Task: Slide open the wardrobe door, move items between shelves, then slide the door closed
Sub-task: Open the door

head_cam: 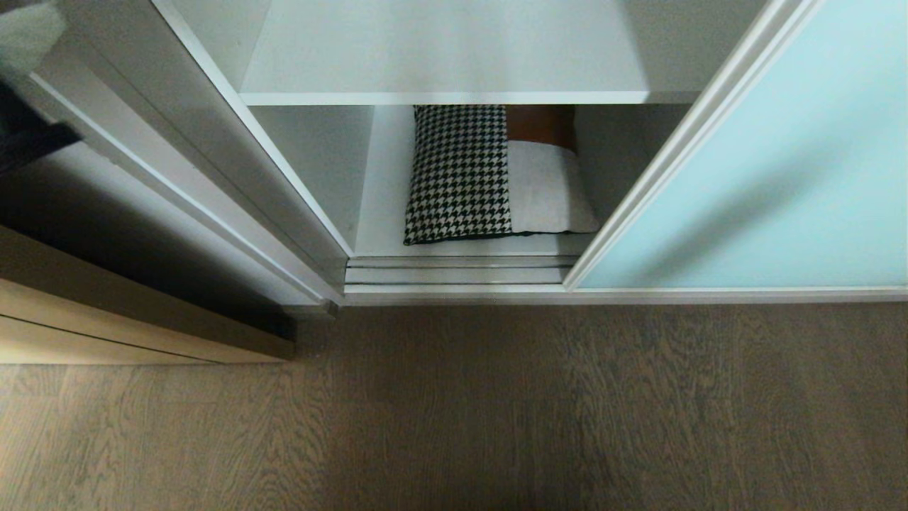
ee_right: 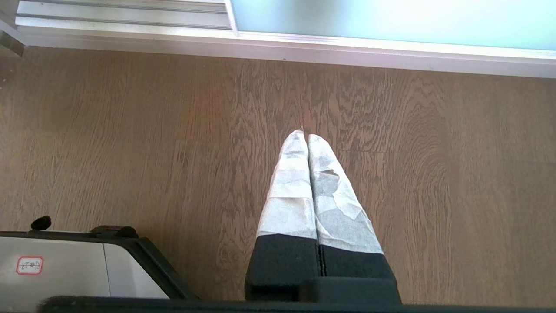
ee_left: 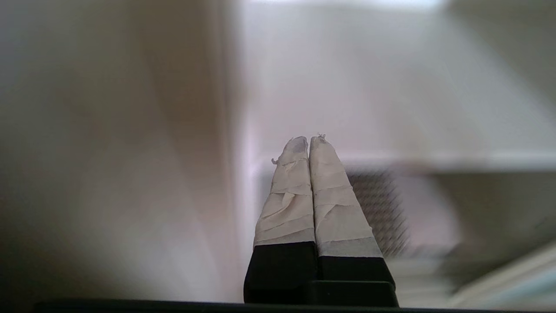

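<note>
Checking your frames, both the left gripper (ee_left: pixel 308 140) and right gripper (ee_right: pixel 307 137) were pressed together, empty, sliding wardrobe door (head_cam: pixel 766 177) open

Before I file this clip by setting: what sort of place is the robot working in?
Most likely a home bedroom or dressing area. It faces a built-in wardrobe with a frosted aqua sliding wardrobe door on a floor track, white shelves, a patchwork cushion with houndstooth, cream and brown panels, and wood-grain flooring.

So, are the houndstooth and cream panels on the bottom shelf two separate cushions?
No, they are one cushion. The head view shows the houndstooth panel joined to the cream panel at a seam, with no gap between them, both on the bottom shelf.
</note>
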{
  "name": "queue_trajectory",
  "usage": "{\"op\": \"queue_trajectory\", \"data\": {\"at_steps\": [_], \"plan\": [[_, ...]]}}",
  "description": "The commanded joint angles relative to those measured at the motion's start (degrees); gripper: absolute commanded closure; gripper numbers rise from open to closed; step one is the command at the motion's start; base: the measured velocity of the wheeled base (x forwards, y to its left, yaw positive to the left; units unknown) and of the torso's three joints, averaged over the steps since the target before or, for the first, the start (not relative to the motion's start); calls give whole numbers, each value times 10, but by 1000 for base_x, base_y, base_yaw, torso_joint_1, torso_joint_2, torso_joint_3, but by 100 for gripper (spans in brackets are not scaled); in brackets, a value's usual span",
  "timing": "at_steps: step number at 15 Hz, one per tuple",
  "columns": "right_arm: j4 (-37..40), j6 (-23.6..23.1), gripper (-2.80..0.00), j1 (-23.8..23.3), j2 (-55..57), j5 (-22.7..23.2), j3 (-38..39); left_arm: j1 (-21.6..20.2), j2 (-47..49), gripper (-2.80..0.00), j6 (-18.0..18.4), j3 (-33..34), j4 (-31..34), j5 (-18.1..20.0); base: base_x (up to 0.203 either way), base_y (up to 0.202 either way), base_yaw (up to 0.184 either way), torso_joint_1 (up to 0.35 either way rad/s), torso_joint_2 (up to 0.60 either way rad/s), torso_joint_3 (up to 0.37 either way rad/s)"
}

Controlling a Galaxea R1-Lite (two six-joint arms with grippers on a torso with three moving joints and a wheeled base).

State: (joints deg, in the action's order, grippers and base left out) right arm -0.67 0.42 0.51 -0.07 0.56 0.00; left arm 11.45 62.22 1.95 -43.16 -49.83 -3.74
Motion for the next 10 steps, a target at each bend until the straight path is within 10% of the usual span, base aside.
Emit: {"op": "queue_trajectory", "data": {"at_steps": [1, 10], "plan": [[0, 0, 0, 0, -2, 1, 1, -54, -202, 0, 2, 130, 16, 1, 0, 0, 0, 0, 0, 0], [0, 0, 0, 0, -2, 0, 1, -133, -504, 0, -22, 416, 175, 12, 0, 0, 0, 0, 0, 0]]}}
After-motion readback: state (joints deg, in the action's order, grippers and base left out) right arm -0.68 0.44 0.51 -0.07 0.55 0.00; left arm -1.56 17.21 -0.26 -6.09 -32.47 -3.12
